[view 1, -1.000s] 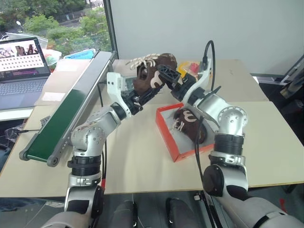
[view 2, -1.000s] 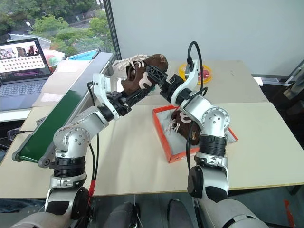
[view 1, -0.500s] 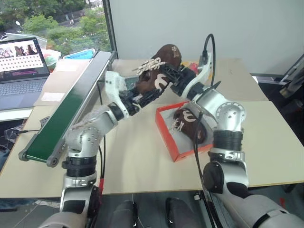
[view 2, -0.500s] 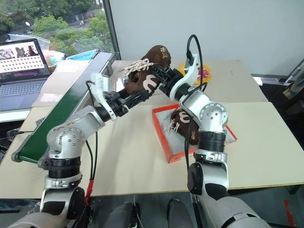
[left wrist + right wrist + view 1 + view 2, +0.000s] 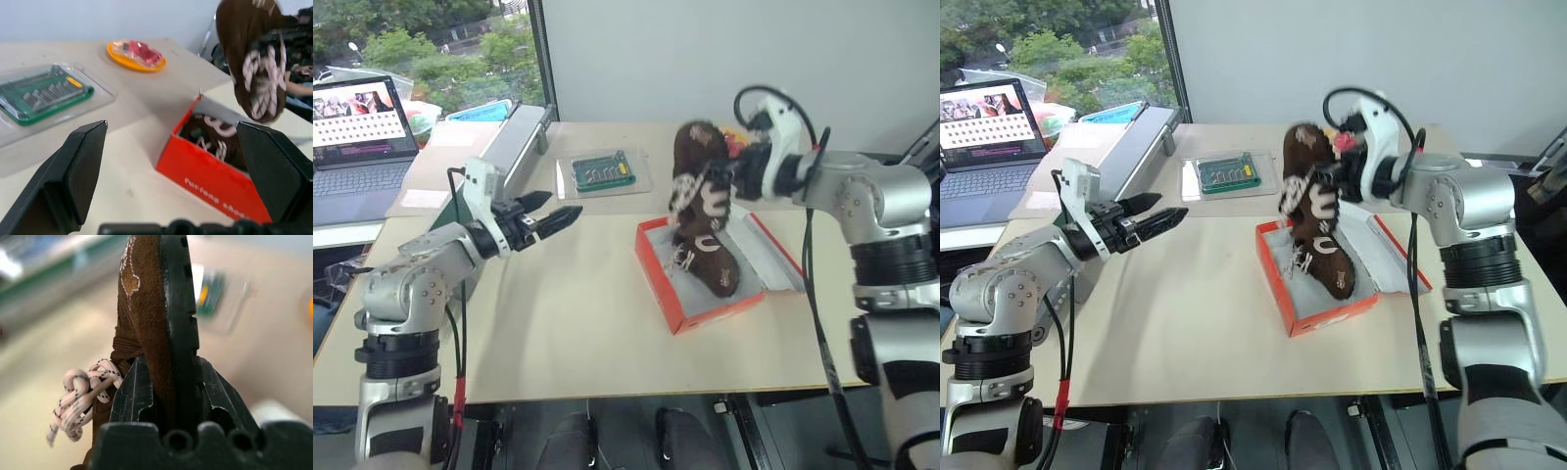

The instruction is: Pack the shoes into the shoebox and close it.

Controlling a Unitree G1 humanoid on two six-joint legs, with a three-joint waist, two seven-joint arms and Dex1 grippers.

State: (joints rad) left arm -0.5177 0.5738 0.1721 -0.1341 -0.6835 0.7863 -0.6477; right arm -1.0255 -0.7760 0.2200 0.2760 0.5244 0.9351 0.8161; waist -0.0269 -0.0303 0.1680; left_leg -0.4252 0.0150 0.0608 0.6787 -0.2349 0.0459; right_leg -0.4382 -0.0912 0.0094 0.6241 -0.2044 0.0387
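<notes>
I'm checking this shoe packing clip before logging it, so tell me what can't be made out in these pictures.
- Shoebox lid: off the box's right side in the eye views, so its top graphic is unseen.
- Shoe in the box: its far end is covered by the hanging shoe in the eye views.
- Right gripper: its fingertips are buried in the hanging shoe.
- Background in the right wrist view: blurred.
- Contents of the orange dish: something red in clear plastic, can't tell what.

One shoe [image 5: 708,262] in the shoebox [image 5: 677,294], second shoe [image 5: 698,176] above it, green tool set behind-left, laptop [image 5: 357,147] far left
</notes>
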